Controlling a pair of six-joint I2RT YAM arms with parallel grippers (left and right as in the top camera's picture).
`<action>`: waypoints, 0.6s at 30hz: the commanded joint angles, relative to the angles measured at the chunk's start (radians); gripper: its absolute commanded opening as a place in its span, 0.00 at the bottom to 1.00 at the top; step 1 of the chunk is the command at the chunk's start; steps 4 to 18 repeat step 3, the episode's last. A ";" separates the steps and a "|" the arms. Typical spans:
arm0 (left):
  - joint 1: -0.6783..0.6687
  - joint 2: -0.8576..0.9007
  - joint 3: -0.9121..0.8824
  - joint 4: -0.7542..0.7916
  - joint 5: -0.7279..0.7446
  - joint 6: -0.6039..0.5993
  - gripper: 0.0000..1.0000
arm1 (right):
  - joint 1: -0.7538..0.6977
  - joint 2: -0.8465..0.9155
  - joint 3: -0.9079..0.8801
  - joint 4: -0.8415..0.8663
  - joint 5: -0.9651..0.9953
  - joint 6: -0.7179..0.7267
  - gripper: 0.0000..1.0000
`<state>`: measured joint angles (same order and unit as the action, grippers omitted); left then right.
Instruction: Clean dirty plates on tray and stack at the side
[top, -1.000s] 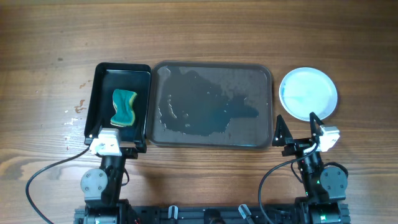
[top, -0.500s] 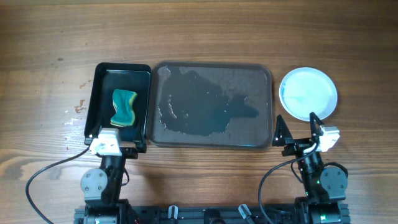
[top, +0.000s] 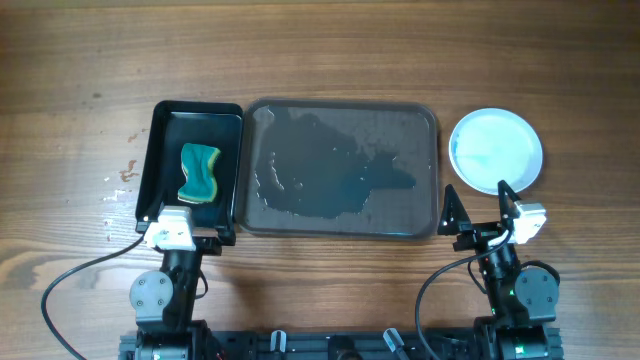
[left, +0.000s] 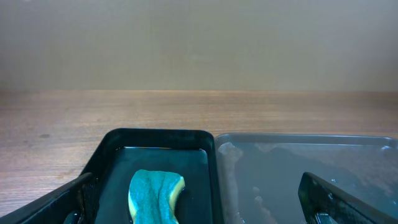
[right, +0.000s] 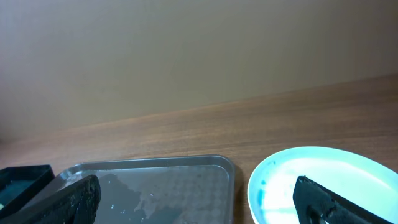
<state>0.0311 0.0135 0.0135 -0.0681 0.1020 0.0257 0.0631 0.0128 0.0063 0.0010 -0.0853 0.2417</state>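
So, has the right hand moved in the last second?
No. In the overhead view the right hand sits open just as before, between the tray's near right corner and the plate.

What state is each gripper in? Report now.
Left gripper: open, holding nothing.
Right gripper: open, holding nothing.

The table (top: 330, 50) is brown wood with a visible grain and a matt finish. The grey tray (top: 405, 210) looks smooth, its floor glossy with a film of water and droplets. The small black tray (top: 165, 130) is shiny. The sponge (top: 198, 172) looks coarse and porous. The plate (top: 496, 150) is smooth and faintly glossy.
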 joint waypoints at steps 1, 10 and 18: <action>0.006 -0.008 -0.008 -0.003 -0.014 0.023 1.00 | 0.006 -0.002 -0.001 0.004 0.000 0.005 1.00; 0.006 -0.008 -0.008 -0.003 -0.014 0.023 1.00 | 0.006 -0.002 -0.001 0.004 0.001 0.005 1.00; 0.006 -0.008 -0.008 -0.003 -0.014 0.023 1.00 | 0.006 -0.002 -0.001 0.004 0.001 0.005 1.00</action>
